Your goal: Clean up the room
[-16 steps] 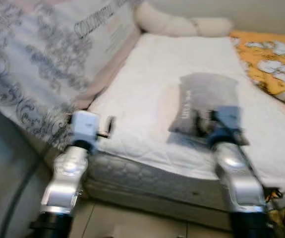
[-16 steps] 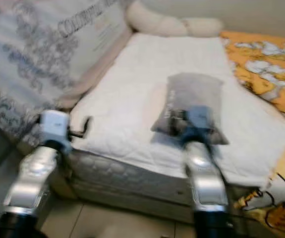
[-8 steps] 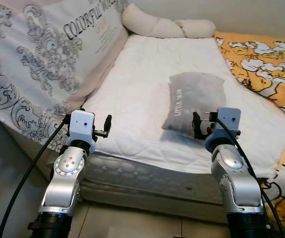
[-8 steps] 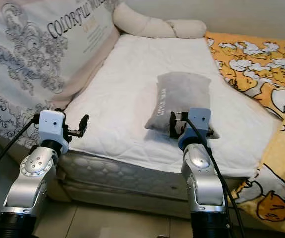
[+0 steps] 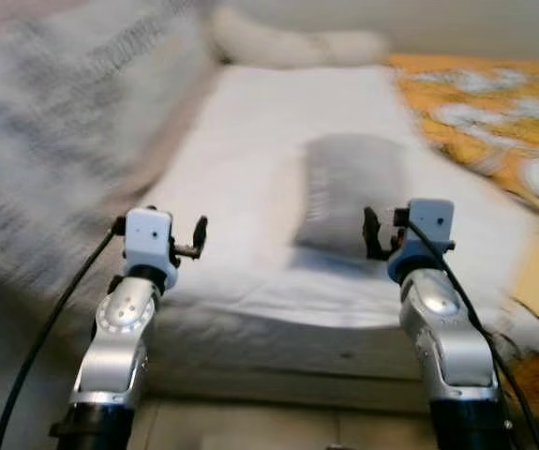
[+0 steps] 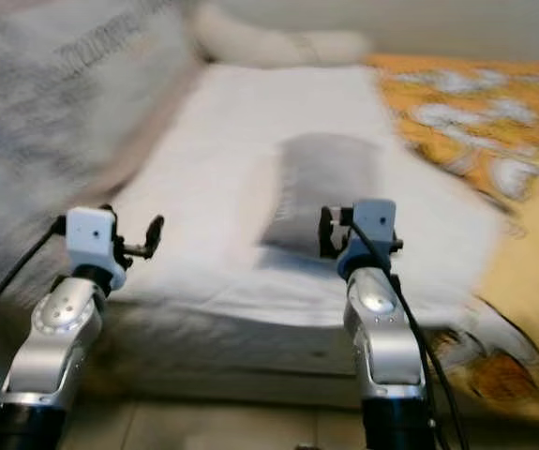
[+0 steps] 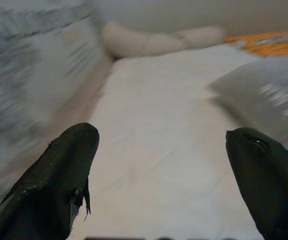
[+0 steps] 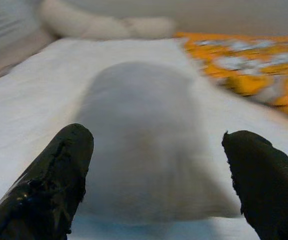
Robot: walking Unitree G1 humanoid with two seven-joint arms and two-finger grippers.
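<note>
A small grey pillow (image 5: 349, 190) lies in the middle of the white mattress (image 5: 250, 169), seen close up as the grey pillow (image 8: 144, 135) in the right wrist view. My right gripper (image 8: 156, 165) is open, held just short of the pillow's near end, its fingers (image 8: 58, 175) spread wide. My left gripper (image 7: 169, 170) is open too, over the mattress's near left edge, with the pillow (image 7: 269, 95) off to its side. Both arms are raised in front of me, the left gripper (image 5: 199, 239) and the right gripper (image 5: 370, 232) apart from the bedding.
A large patterned white cushion (image 5: 72, 122) leans along the bed's left side. A cream bolster (image 5: 288, 45) lies at the head. An orange cartoon-print blanket (image 5: 494, 122) covers the right side and hangs over the edge. Tiled floor (image 5: 250, 431) lies below. The eye views are blurred.
The whole picture has shifted and blurred, so the camera has moved. Both arms hold the same pose relative to me, and the pillow still lies on the mattress.
</note>
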